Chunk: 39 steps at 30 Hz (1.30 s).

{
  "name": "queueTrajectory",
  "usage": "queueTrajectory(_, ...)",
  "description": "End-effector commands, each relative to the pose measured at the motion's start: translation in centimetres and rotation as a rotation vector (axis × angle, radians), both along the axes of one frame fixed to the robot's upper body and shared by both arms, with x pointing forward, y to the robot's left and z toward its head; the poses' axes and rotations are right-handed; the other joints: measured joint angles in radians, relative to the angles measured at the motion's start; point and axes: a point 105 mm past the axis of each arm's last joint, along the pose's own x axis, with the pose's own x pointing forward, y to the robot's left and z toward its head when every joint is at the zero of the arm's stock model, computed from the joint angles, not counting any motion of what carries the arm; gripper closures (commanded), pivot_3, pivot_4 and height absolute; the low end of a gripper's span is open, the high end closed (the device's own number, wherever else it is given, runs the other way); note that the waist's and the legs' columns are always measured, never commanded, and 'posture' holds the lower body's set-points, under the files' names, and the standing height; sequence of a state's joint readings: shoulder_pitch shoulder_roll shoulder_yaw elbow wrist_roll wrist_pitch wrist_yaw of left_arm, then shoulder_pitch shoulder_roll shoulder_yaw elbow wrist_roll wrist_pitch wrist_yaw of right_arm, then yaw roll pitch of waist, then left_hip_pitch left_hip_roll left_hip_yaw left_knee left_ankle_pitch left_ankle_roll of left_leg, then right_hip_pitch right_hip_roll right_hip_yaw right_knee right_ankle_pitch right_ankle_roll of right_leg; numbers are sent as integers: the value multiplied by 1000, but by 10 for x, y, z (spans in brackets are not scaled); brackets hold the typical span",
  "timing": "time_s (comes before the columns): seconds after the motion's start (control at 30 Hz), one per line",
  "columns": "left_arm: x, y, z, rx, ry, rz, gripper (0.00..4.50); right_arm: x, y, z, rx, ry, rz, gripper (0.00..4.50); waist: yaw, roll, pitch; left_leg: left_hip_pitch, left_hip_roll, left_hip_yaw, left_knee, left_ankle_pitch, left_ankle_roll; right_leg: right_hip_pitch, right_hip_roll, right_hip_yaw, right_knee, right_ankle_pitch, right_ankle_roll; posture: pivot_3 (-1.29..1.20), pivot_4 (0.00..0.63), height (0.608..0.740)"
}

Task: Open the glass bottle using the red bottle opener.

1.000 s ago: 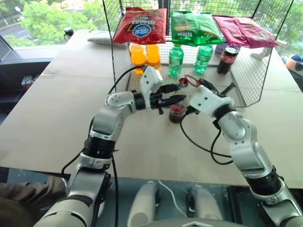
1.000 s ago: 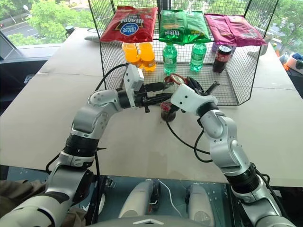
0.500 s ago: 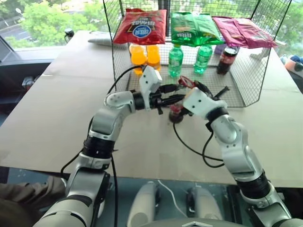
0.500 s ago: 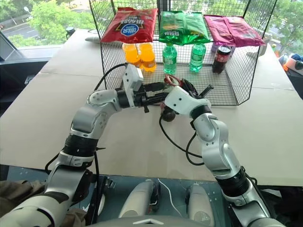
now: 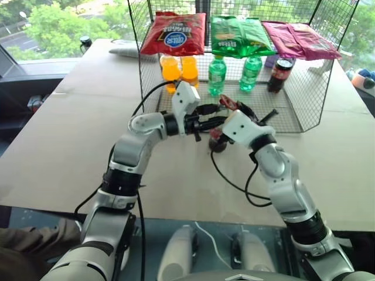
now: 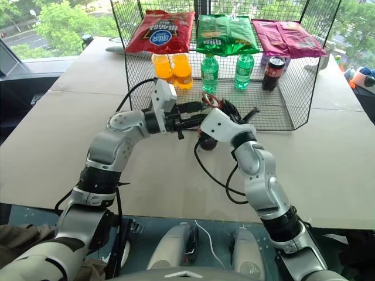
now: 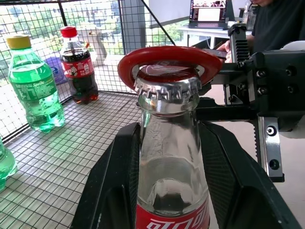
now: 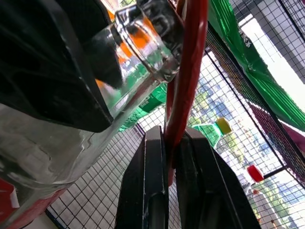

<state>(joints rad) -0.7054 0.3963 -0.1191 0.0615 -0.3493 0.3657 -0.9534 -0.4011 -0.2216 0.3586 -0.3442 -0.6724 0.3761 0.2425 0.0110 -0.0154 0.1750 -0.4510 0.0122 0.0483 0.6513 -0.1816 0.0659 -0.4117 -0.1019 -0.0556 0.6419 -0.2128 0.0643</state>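
Opener (image 7: 169,59) ring shifted onto glass bottle (image 7: 170,157) cap, uncapped not yet.

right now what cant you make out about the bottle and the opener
- Glass bottle: base cut off by the left wrist view's edge; in the head views the left pincer and right pincer cover most of it.
- Red bottle opener: whether its lip has hooked under the cap, the ring hides that.
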Motion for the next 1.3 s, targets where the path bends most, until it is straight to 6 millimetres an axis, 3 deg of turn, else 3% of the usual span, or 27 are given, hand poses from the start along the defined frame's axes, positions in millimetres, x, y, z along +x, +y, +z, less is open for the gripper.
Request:
queueTrajectory(0.03,4,-1,10,-8,-34,22,2968,-1,6,-9,-91,-10,23,4500,0,0,0,0,0,0,0,0,0,0,0,0,0,0,0,0,150,740)
queueTrajectory(0.43,9,-3,2,11,-7,35,2968,5,-24,13,-516,-102,9,4500,1,0,0,0,0,0,0,0,0,0,-1,0,0,0,0,0,150,740)
queueTrajectory(0.7,7,-7,1,-1,-5,30,2968,5,-34,25,-661,-88,54,4500,1,0,0,0,0,0,0,0,0,0,-1,0,0,-1,1,0,150,740)
queueTrajectory(0.9,5,-7,1,-9,-3,34,2968,4,-28,52,-618,-173,70,4500,0,0,0,0,0,0,0,0,0,0,-1,0,-1,0,0,0,150,740)
queueTrajectory(1.3,4,-7,5,-6,-9,34,2968,-3,-19,66,-390,-134,96,4500,1,0,0,-1,0,0,-1,0,0,-1,-1,-1,-1,0,0,0,150,740)
